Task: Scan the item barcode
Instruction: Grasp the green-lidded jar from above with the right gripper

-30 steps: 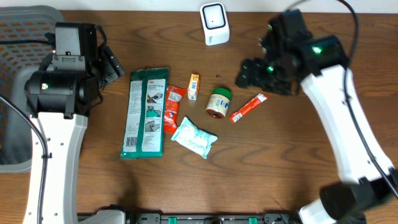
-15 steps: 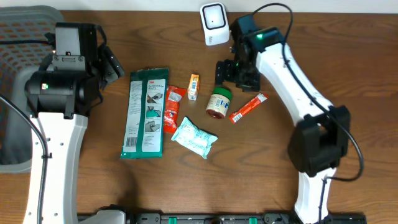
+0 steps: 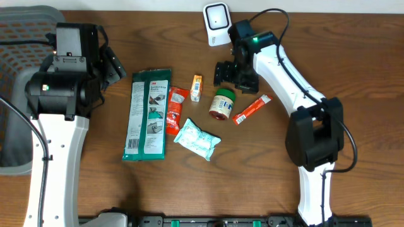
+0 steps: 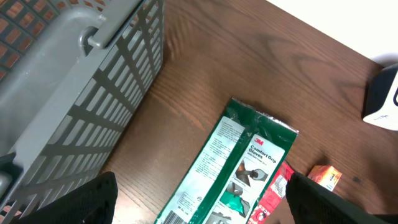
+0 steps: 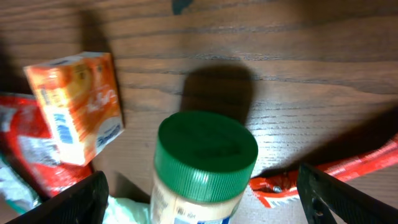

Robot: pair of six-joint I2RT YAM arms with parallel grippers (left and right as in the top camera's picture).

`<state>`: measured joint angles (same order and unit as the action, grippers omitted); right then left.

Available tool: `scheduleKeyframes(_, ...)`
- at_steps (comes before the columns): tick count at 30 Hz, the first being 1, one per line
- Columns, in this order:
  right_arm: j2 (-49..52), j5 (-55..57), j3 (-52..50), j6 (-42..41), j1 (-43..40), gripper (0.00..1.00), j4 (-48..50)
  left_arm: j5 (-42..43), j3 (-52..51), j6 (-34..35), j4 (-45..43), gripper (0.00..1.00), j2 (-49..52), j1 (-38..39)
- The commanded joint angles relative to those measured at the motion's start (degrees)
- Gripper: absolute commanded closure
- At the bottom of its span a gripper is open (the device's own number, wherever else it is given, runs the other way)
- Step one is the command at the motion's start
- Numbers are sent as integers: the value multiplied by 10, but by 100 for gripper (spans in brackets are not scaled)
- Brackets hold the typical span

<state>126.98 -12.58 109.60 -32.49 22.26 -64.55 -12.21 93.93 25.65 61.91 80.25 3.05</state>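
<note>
Right pincer [image 3: 232,76] spread wide, empty, poised just above the green-lidded jar [image 5: 205,149], which sat on the bench [image 3: 284,189] between orange box [image 5: 78,106] and red stick packet [image 3: 251,108]. Arm had swung in from the right; a grasp looked imminent. Arm stretched forward, near white scanner [image 3: 216,23].

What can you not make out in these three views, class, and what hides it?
1. Jar label and any barcode: right wrist view, blurred and cut off by the bottom edge; overhead, too small.
2. Green glove pack, lower end: left wrist view, cut off by the bottom edge.
3. Scanner: left wrist view, mostly beyond the right edge.
</note>
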Motion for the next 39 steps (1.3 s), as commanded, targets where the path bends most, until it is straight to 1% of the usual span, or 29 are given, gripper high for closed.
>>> scheduleKeyframes(1,25,1,4,-14,9,7,3,-7,10,-1,2,13,2,-2)
scheduleKeyframes(5,48,-28,4,-14,11,8,16,-7,10,-1,2,13,2,-2)
scheduleKeyframes(7,55,-29,4,-13,12,9,17,-7,10,-1,2,13,2,-2)
scheduleKeyframes(11,68,-28,4,-14,12,14,18,-7,10,-1,2,13,2,-2)
scheduleKeyframes(17,71,-27,4,-13,22,16,16,-7,10,-1,2,13,2,-2)
scheduleKeyframes(19,71,-25,4,-13,25,20,16,-7,10,-1,2,13,2,-2)
scheduleKeyframes(22,71,-13,4,-13,26,29,12,-7,10,-1,2,13,2,-2)
scheduleKeyframes(25,71,-10,4,-13,26,30,10,-7,10,-1,2,13,2,-2)
scheduleKeyframes(28,70,-9,4,-13,26,37,10,-7,10,-1,2,13,2,-3)
scheduleKeyframes(37,53,7,5,20,26,40,5,-7,10,-1,2,13,2,-2)
scheduleKeyframes(39,48,7,5,30,26,43,4,-7,10,-1,2,13,2,-2)
